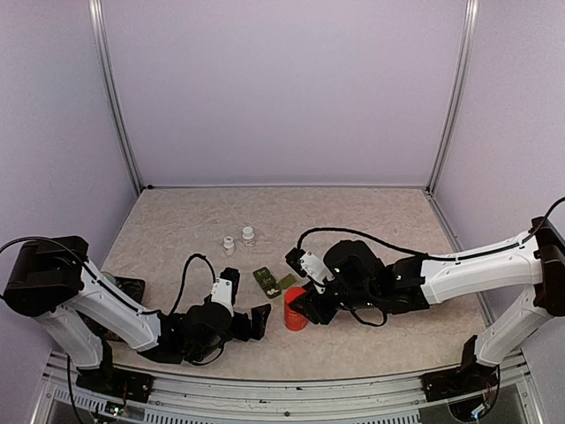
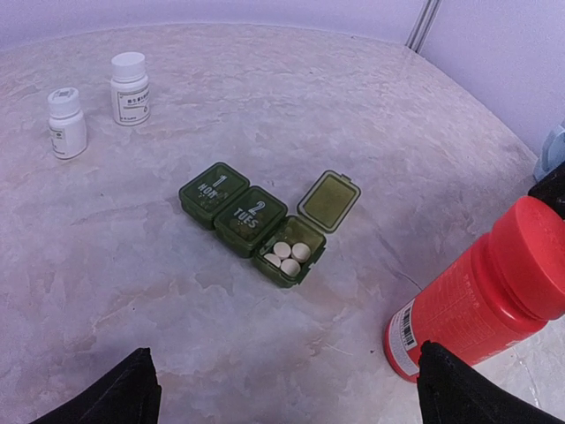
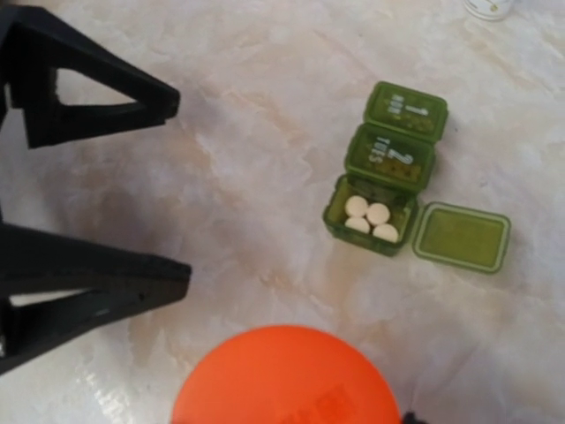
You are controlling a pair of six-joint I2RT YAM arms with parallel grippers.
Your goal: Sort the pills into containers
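Here, green containers point(image 2: 252, 218), third lid point(image 2: 329, 200) open, white pills point(image 2: 287, 254) inside.

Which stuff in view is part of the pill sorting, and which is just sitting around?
In the job: green pill box, third lid open; four white pills in it; red bottle, standing beside the right gripper.
Lying about: two white bottles, capped, standing apart behind the box.

White-and-black twin arms at the table's point(image 1: 353, 208) near edge
The left arm point(image 1: 106, 305) and right arm point(image 1: 468, 274) have glossy white links and bulky black joint housings. Thin black cables point(image 1: 187, 269) loop above the table, and the fingers point(image 2: 119, 397) are matte black wedges.
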